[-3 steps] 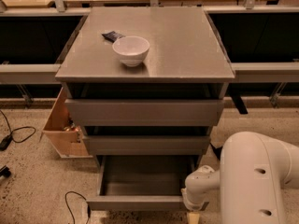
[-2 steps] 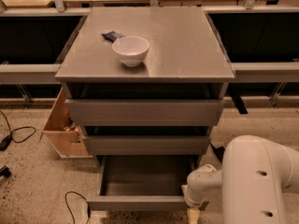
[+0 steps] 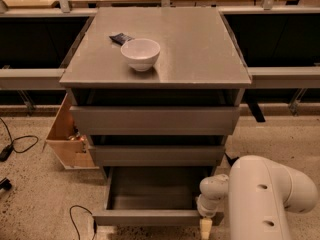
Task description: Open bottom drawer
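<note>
The grey cabinet fills the middle of the view, its flat counter [image 3: 200, 49] on top. The white robot arm [image 3: 265, 199] bulks in from the lower right, beside the cabinet's foot. Below the two taller drawer fronts [image 3: 155, 120], which stand partly open, the bottom drawer [image 3: 150, 216] stands pulled well out towards the camera, its shallow grey tray bare inside. A light wooden box [image 3: 67, 139] rests on the floor against the cabinet's left side. A white bowl [image 3: 140, 54] sits on the counter, left of centre.

The hand [image 3: 206, 228] hangs at the right end of the bottom drawer's front, at or just behind its edge. It is spread wide.

The pull looks almost complete. The next move probably calls for a short straight draw outward if any travel is left. After that the hand should let go and lift clear without nudging the front back in.
</note>
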Motion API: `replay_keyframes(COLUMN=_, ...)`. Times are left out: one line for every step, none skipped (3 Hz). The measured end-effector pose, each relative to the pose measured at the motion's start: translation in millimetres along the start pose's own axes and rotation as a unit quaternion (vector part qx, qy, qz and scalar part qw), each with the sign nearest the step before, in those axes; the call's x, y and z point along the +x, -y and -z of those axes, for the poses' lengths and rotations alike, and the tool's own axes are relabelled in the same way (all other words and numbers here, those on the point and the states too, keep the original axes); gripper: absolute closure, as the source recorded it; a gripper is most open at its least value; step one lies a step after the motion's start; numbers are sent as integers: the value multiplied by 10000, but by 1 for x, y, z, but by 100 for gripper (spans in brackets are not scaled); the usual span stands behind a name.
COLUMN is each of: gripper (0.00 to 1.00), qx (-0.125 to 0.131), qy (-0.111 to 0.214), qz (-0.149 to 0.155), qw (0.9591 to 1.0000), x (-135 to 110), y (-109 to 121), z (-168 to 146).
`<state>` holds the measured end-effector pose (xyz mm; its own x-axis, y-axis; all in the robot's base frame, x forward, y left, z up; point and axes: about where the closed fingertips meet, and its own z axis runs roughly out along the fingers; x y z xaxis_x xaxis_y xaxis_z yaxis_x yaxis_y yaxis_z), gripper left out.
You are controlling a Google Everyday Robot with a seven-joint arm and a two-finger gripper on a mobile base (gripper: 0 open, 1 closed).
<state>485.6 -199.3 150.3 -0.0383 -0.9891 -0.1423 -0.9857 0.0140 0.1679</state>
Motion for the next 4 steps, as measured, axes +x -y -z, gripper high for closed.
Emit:
replay_keyframes(gripper=27, qx=219, qy=-148, qz=1, qw=9996, x=-5, y=12, z=17)
replay_keyframes(gripper=58, qx=-199, qy=-379, qz=-118, qw=9990, x=-14, y=-62, z=32)
replay_keyframes(gripper=81, qx=-449, qy=-423, qz=-157, qw=9980, x=-13, y=-87, z=30)
replay_keyframes(gripper=100, qx=-640, qy=-419, qz=-181, qw=9969, x=-10, y=-98, z=25)
